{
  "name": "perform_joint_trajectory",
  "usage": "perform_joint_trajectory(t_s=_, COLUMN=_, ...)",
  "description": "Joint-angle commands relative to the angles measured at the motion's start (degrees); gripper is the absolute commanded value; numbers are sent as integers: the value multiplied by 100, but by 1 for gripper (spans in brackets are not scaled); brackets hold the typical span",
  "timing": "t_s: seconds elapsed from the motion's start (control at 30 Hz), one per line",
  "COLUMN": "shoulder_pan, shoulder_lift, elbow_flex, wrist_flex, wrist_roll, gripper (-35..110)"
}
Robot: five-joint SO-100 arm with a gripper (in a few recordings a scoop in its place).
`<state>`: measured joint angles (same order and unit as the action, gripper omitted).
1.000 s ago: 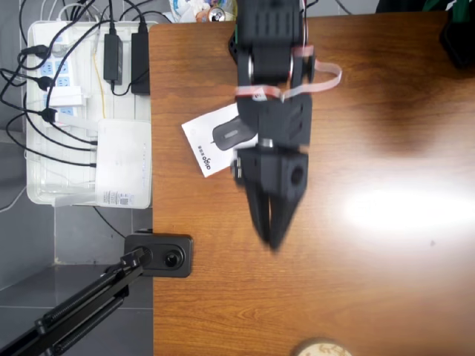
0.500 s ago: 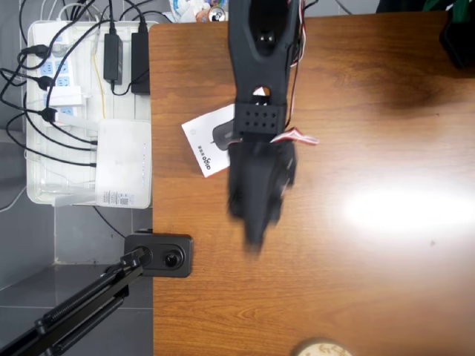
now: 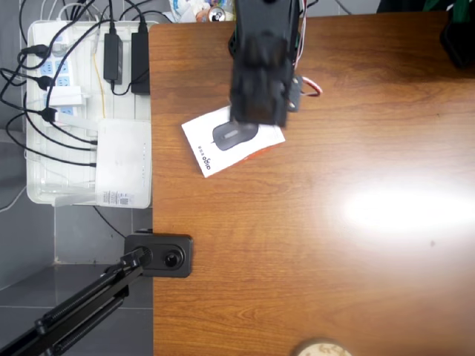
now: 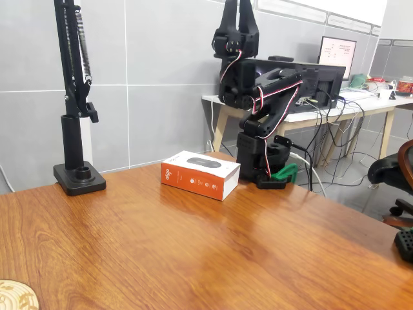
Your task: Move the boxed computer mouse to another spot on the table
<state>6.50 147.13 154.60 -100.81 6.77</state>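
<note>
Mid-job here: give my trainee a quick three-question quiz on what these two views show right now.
1. True or false: the hand holds the boxed computer mouse.
2. In the fixed view the hand points: A) up B) down C) sideways.
3. What does the box rest on?

Key: 1 false; the hand is raised well above it. 2 A. 3 The table, near the arm's base.

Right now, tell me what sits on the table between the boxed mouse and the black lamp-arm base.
Nothing: in the fixed view, only bare table runs between the boxed computer mouse and the black stand base.
</note>
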Motion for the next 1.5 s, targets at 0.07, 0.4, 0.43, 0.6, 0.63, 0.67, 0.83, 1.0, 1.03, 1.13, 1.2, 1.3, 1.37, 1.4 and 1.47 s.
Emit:
perform_joint_trajectory(t_s=0.07, shoulder_pan=26, shoulder_lift=721, elbow_flex=158, wrist_flex=-35, wrist_roll=-299, gripper=0)
perform_joint_trajectory(t_s=0.4, shoulder_pan=-431, shoulder_lift=2900, elbow_flex=589, wrist_flex=35, wrist_roll=-290, gripper=0)
perform_joint_trajectory(t_s=0.43, shoulder_pan=-457, shoulder_lift=3094, elbow_flex=589, wrist_flex=-35, wrist_roll=-290, gripper=0)
perform_joint_trajectory(t_s=0.6, shoulder_pan=-483, shoulder_lift=3094, elbow_flex=589, wrist_flex=-53, wrist_roll=-237, gripper=0)
perform_joint_trajectory(t_s=0.63, shoulder_pan=-483, shoulder_lift=3094, elbow_flex=589, wrist_flex=-53, wrist_roll=-220, gripper=0)
perform_joint_trajectory(t_s=0.67, shoulder_pan=-483, shoulder_lift=3094, elbow_flex=589, wrist_flex=-53, wrist_roll=-185, gripper=0)
perform_joint_trajectory(t_s=0.83, shoulder_pan=-483, shoulder_lift=3094, elbow_flex=589, wrist_flex=-53, wrist_roll=-149, gripper=0)
perform_joint_trajectory(t_s=1.0, shoulder_pan=-483, shoulder_lift=3094, elbow_flex=589, wrist_flex=-53, wrist_roll=-123, gripper=0)
perform_joint_trajectory(t_s=1.03, shoulder_pan=-483, shoulder_lift=3094, elbow_flex=589, wrist_flex=-53, wrist_roll=-114, gripper=0)
perform_joint_trajectory(t_s=1.13, shoulder_pan=-483, shoulder_lift=3094, elbow_flex=589, wrist_flex=-53, wrist_roll=-70, gripper=0)
perform_joint_trajectory(t_s=1.2, shoulder_pan=-483, shoulder_lift=3094, elbow_flex=589, wrist_flex=-53, wrist_roll=-62, gripper=0)
perform_joint_trajectory(t_s=1.3, shoulder_pan=-483, shoulder_lift=3094, elbow_flex=589, wrist_flex=-53, wrist_roll=-53, gripper=0)
perform_joint_trajectory(t_s=1.37, shoulder_pan=-483, shoulder_lift=3094, elbow_flex=589, wrist_flex=-53, wrist_roll=-44, gripper=0)
perform_joint_trajectory(t_s=1.4, shoulder_pan=-483, shoulder_lift=3094, elbow_flex=589, wrist_flex=-53, wrist_roll=-35, gripper=0)
perform_joint_trajectory(t_s=1.47, shoulder_pan=-483, shoulder_lift=3094, elbow_flex=589, wrist_flex=-53, wrist_roll=-26, gripper=0)
